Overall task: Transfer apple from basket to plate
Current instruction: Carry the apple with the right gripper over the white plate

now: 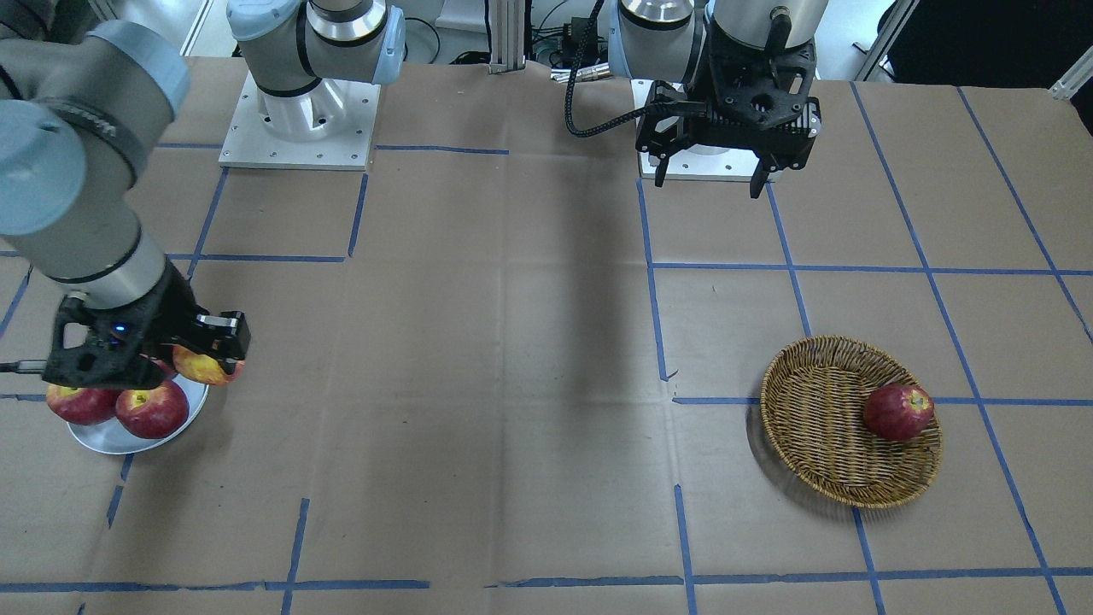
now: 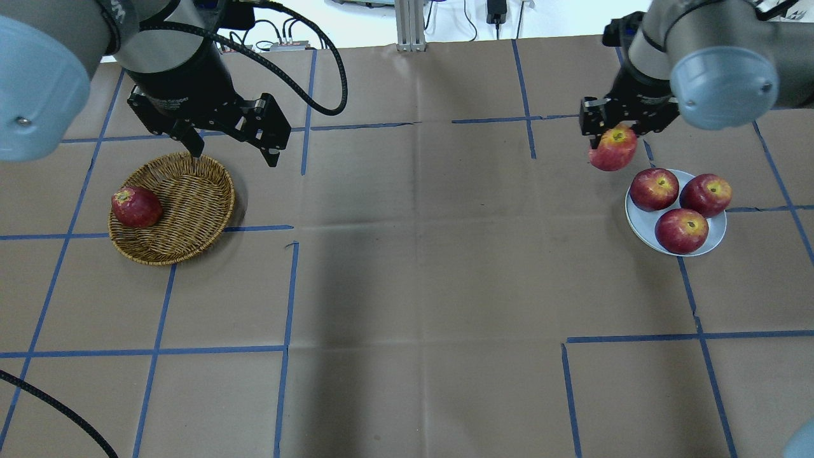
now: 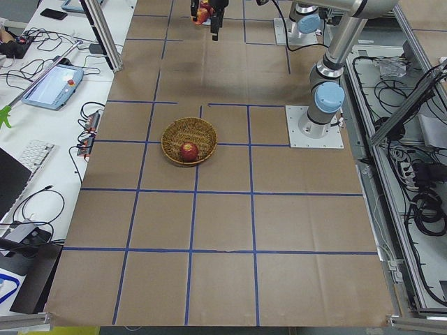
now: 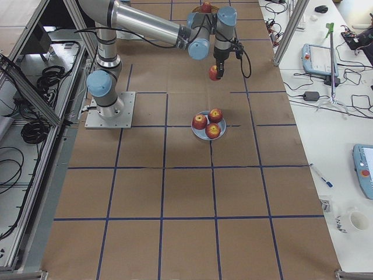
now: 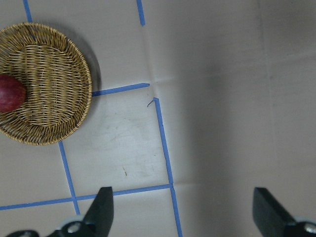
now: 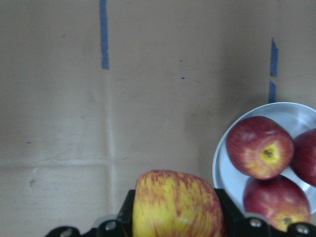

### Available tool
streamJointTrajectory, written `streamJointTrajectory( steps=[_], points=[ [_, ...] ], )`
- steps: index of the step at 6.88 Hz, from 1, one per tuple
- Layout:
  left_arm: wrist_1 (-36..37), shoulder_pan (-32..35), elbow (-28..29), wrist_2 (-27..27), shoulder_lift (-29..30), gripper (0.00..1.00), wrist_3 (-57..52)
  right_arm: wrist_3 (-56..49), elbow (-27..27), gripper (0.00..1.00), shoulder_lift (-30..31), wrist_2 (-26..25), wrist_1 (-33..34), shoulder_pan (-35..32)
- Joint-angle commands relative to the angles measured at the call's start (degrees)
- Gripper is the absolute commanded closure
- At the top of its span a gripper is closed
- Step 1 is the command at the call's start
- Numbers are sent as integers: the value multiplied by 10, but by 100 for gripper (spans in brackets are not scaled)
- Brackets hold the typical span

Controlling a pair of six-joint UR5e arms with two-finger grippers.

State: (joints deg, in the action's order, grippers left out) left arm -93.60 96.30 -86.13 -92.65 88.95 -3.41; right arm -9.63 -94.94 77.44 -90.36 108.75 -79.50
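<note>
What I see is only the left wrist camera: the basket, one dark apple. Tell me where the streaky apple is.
Observer: The right gripper holds the apple between its fingers, raised off the table.
Operator: Give me its position against the plate.
Observer: It hangs beside the plate, not over it yet.
Operator: Report what the plate holds.
Observer: Three dark red apples, with a bare patch on the rim side nearest the gripper.
</note>
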Motion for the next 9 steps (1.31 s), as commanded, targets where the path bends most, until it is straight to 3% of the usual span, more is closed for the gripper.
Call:
streamJointTrajectory(
  steps=[1,4,9],
  points=[
    [0,0,0,0,0,1,1,-129,-18,42,-1,4,9,109],
    [0,0,0,0,0,1,0,-181,-72,42,-41,7,109,140],
    [0,0,0,0,0,1,0,-181,-82,40,-45,2,110,140]
  ],
)
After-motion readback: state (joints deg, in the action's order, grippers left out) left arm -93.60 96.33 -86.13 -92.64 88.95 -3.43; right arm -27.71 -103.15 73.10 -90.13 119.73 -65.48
